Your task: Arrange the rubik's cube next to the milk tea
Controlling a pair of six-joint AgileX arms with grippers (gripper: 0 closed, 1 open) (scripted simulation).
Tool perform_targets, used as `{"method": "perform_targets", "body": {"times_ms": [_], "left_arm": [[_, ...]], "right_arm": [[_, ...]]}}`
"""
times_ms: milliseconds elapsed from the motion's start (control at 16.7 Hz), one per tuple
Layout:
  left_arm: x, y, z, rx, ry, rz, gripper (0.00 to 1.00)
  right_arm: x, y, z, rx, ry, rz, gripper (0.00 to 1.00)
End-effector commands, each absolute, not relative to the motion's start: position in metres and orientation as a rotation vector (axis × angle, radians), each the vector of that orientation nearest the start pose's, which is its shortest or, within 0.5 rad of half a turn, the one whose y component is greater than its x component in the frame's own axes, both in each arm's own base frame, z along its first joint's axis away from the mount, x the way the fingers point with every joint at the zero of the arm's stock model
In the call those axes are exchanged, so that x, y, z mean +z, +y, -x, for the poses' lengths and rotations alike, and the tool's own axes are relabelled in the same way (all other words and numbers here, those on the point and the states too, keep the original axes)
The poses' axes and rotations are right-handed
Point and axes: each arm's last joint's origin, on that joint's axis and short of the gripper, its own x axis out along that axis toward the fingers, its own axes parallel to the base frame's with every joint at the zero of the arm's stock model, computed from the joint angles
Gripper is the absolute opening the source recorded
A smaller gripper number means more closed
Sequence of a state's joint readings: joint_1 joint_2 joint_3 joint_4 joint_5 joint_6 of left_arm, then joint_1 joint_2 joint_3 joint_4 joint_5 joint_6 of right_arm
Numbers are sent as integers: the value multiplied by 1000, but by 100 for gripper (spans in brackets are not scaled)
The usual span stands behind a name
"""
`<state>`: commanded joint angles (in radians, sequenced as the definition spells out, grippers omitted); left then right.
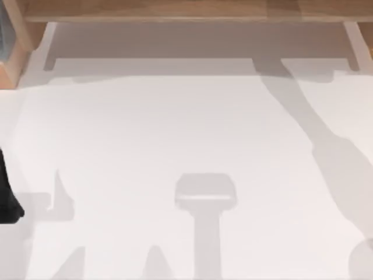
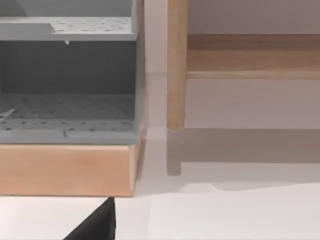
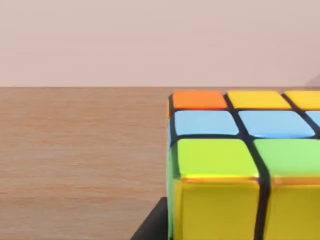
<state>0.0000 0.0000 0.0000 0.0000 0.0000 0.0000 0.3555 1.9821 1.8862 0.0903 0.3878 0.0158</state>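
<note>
My left arm [image 1: 8,195] sits at the table's [image 1: 175,134] left edge; whether either pincer is clenched I cannot tell. The rubik's cube [image 3: 240,160] lies close before my right wrist camera on a wooden surface [image 3: 80,155]

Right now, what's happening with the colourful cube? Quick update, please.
Rubik's cube close in the right wrist view, on a wooden surface. Left arm at the table's left edge. Milk tea unseen. No visible obstruction.

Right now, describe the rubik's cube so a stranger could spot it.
In the right wrist view, a brown wooden surface runs back to a pale wall. On it sits the rubik's cube, alone: square orange, yellow, blue and green tiles in a dark grid.
</note>
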Motion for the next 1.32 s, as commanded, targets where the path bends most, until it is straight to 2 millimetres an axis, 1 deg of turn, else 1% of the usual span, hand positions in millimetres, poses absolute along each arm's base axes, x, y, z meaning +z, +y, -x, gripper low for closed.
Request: {"method": "perform_targets", "body": {"times_ms": [420,660,840,960,1200,1320], "left_arm": [[160,-1,-106,0,0,0,100],[160,-1,-106,0,0,0,100],[160,-1,-106,0,0,0,100],[160,-1,-106,0,0,0,100],[160,-1,-106,0,0,0,100],[160,-1,-106,0,0,0,100]], "right_arm": [[379,164,-448,-5,-4,-3,0],[393,173,-439,0,-77,3,0],[386,179,-441,-14,-62,31,0],[380,178,-445,-10,-27,39,0],[389,169,-446,6,-14,4,0],[389,163,-449,-6,-2,-2,0]]}}
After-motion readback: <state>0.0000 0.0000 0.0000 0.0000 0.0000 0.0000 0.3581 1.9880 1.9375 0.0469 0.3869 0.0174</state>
